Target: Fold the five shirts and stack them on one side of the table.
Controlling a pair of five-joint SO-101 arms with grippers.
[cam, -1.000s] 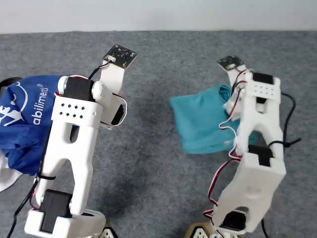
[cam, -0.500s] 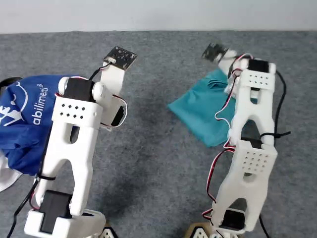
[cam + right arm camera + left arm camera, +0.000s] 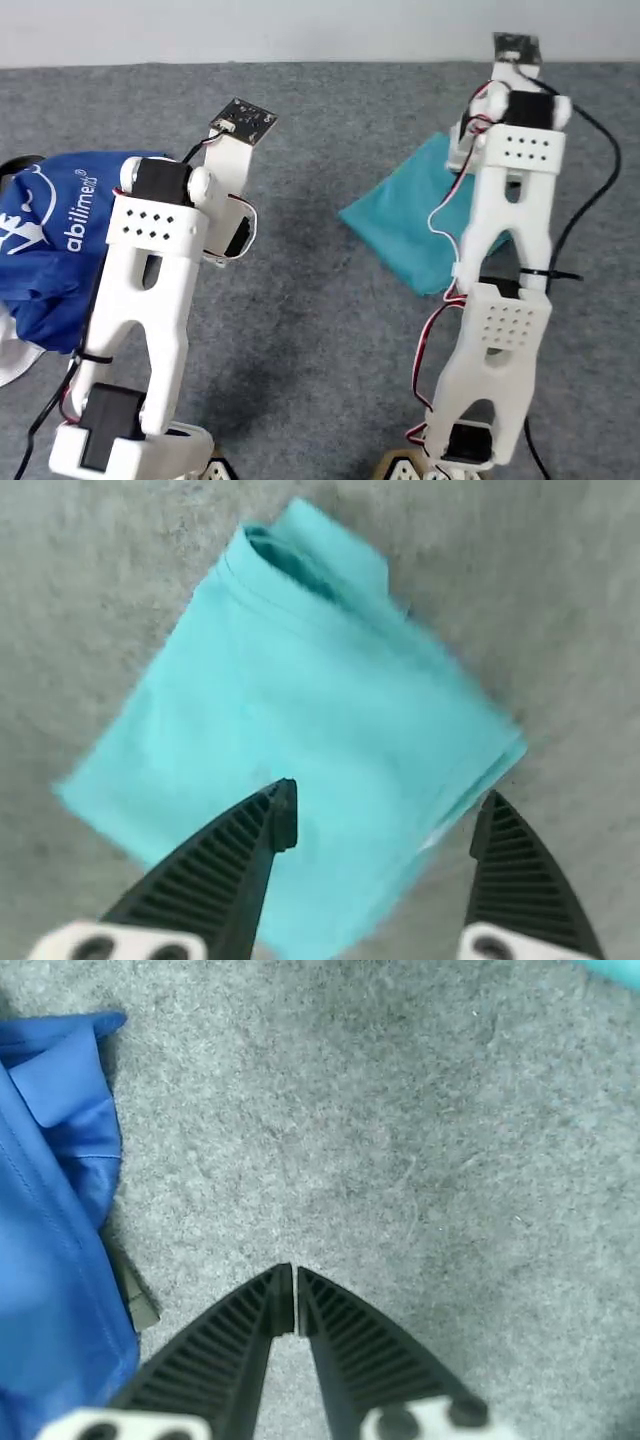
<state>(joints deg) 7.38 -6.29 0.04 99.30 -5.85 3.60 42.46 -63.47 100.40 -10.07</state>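
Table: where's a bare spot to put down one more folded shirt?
The biggest bare patch of table lies in the middle, between the blue shirt and the teal shirt. A bare strip also runs along the far edge behind both. It is crowded at the left side, where the blue shirt bunches, and under the right gripper.

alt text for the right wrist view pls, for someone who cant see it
The right hand is open, poised over a folded teal shirt. The shirt lies flat on the grey table, set at a slant to the hand, with one thicker folded end on the side farthest from it.
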